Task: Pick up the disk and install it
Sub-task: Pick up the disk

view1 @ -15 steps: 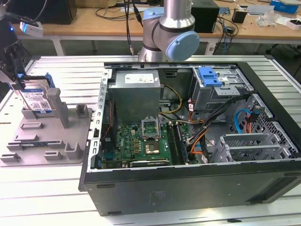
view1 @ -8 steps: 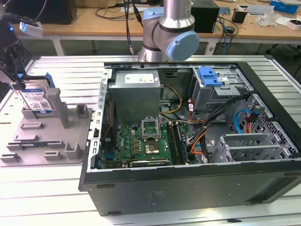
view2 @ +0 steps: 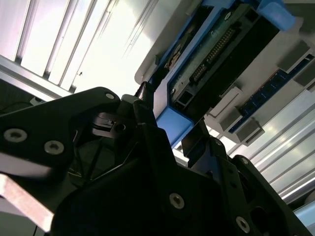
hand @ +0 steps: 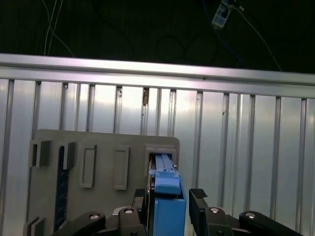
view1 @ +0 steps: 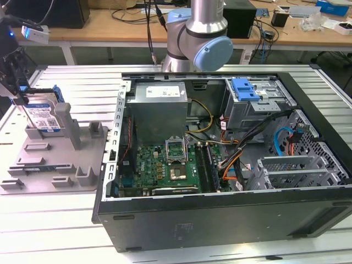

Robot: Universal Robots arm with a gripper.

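Straddling the upright disk, the tool, grip unclear; disk's connector pins in the second wrist view.

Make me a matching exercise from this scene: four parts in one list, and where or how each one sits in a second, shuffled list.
1. disk
2. power supply
3. blue latch tab
4. motherboard

A. green, flat in the computer case
B. on the drive cage
C. upright in the grey holder
D. grey box inside the case

Pairs: 1-C, 2-D, 3-B, 4-A
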